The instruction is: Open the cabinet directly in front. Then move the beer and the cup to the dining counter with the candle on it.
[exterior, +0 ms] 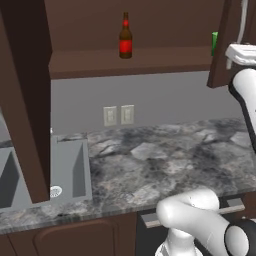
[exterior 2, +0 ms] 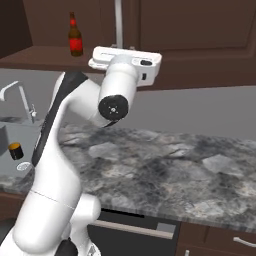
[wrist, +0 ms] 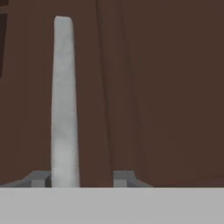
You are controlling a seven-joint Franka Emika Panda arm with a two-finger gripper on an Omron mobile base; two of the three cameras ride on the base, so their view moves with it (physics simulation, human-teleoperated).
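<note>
Silver handle (wrist: 64, 100) between jaws, cabinet (wrist: 166, 87) door

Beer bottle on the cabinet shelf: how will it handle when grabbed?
The beer stands tall and slim on a narrow base, so probably tips if nudged high. Smooth glass likely slips; a body grip looks safer. Round, so it would probably roll off the shelf if toppled.

The beer (exterior: 125, 36) stands on the shelf (exterior: 130, 61) in the cabinet (exterior: 25, 100). The cup (exterior: 214, 43) is far to its right. The sink (exterior: 45, 175) lies below, left.
</note>
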